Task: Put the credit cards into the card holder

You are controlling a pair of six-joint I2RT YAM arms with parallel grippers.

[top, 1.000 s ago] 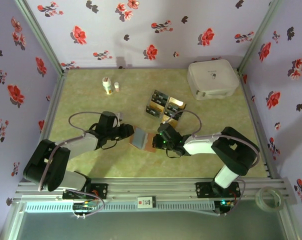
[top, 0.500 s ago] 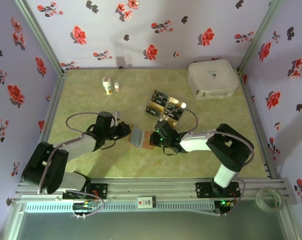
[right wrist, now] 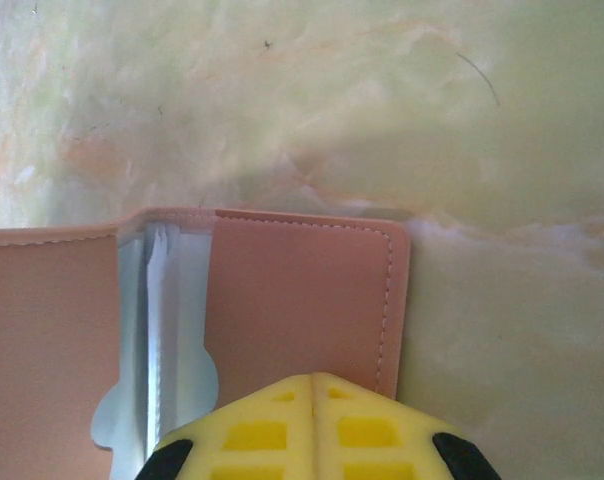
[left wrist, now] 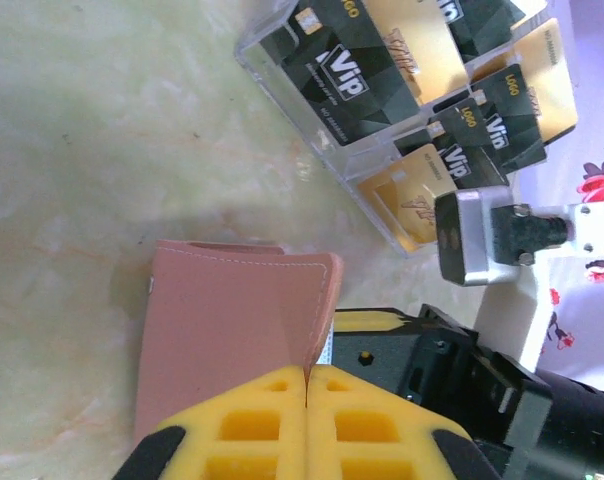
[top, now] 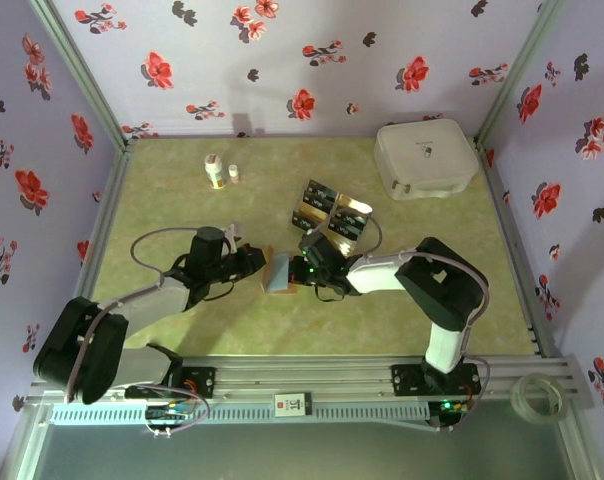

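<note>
Centre of the table (top: 172, 215), a touch toward the near rail (top: 302, 372), is where the card holder (top: 280, 273) sits. It's part-open, with one reddish-brown flap low and the grey-blue inside tipped up. My left fingers (top: 254, 263) come at it from the left and my right fingers (top: 307, 268) from the right, so it's boxed in on both sides (tight quarters).

Left wrist view: the left fingers (left wrist: 242, 425) are pressed together, with the seam right at the curled edge of the card holder (left wrist: 232, 330). I can't tell whether that edge is nipped between them. The right arm's black wrist (left wrist: 482, 390) crowds in just beside the holder.

Right wrist view: the right fingers (right wrist: 367, 410) are pressed together too, tips over the near edge of the card holder (right wrist: 297, 300). Its stitched border shows along the far and right sides, and the grey-blue pockets (right wrist: 172, 340) sit in the fold to the left.

The credit cards (top: 327, 212), black and gold (left wrist: 337, 85), stand in the clear tray (left wrist: 282, 108), just beyond the holder but apart from it.

For room to move, there's bare table beyond the left arm, toward the bottles, and a bare strip between the holder and the rail. A small bottle (top: 215, 172) and a tiny bottle (top: 234, 173) stand far left. A white case (top: 425, 158) fills the far right corner, well apart.
</note>
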